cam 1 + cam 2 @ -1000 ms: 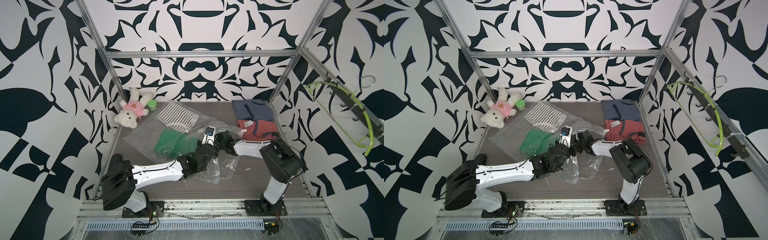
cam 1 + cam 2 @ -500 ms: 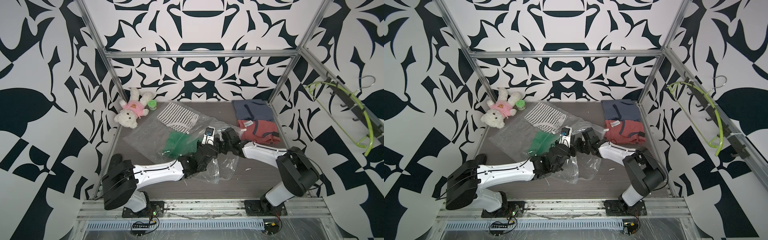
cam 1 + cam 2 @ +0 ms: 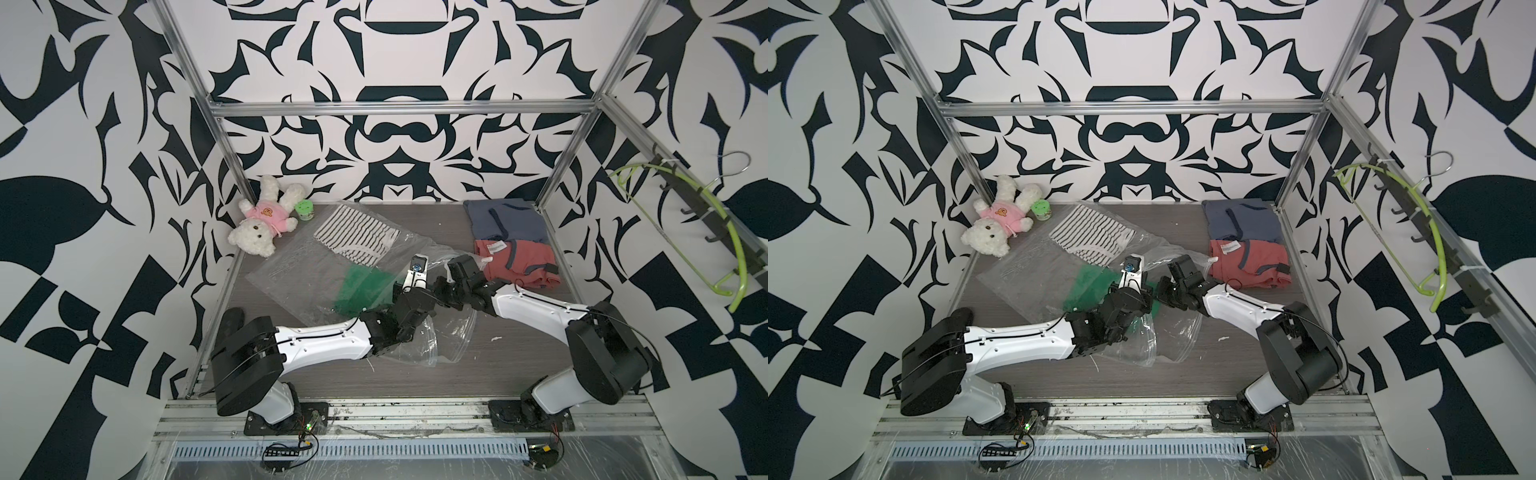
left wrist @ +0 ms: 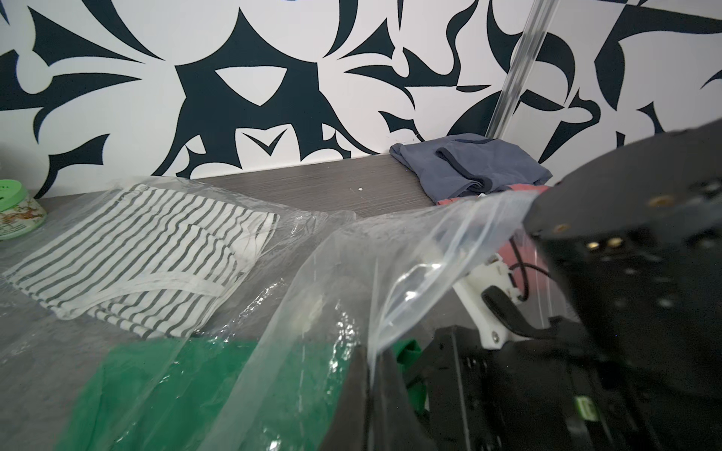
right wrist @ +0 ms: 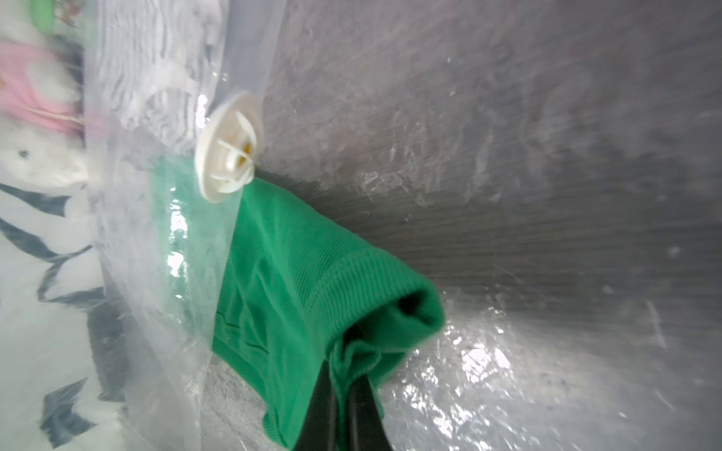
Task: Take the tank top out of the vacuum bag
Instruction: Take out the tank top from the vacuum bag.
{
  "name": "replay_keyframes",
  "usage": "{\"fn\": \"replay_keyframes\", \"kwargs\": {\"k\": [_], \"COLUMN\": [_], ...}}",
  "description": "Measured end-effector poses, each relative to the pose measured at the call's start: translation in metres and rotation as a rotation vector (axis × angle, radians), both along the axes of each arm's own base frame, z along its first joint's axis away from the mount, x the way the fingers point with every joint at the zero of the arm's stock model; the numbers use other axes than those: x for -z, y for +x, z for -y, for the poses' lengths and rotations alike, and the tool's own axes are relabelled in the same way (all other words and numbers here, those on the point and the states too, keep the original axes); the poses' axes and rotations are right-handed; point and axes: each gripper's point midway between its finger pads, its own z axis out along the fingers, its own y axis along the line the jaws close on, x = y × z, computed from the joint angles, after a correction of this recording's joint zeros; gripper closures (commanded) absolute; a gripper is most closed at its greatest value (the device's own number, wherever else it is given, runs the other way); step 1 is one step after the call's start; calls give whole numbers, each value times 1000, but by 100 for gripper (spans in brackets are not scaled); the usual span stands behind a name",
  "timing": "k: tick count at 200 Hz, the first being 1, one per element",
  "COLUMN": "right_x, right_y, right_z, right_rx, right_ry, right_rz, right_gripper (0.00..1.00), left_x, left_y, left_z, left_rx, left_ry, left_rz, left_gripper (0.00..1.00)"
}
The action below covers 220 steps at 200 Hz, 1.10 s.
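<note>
Pinching green tank top [image 5: 304, 273]; tag [image 3: 496, 247] illegible

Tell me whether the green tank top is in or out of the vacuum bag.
In. In the right wrist view, vacuum bag film surrounds the green tank top, which is pinched by the shut right gripper.

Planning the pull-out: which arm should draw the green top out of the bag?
Right. The right gripper is shut on the green tank top inside the vacuum bag, so it can simply retract. The left gripper looks clamped on the bag's edge, anchoring it.
</note>
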Motion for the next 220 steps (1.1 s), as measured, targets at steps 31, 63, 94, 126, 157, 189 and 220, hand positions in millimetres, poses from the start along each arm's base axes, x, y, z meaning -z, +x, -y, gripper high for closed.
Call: {"fn": "replay_keyframes", "kwargs": {"k": [31,63,94,126,157,189,220], "right_x": [1,1,-14,-13,-4,-6,-13], "right_y": [-2,-13,-17,-20,-27,-31,-31], "right_z": [4,15,30,50,61,65,67], "right_rx": [5,20,52,92,102,103,102], "right_ry": [-6,-35,-46,-76,-117,-136,-135], "right_rz": [-10,-34,-18,-37,-75,-74,-50], "right_gripper": [100,100,100,100,100,100,100], "left_x": [0,0,0,1,8,14,22], "left_y": [1,1,2,4,6,9,12], "left_z": [-1,-2,-2,-3,-1,6,18], "left_rx": [-6,-8,-11,-16,-17,-12,12], "left_ry": [1,4,5,7,19,31,52], "left_rz": [2,4,4,3,-4,-11,-21], "left_gripper": [100,100,100,100,100,100,100]}}
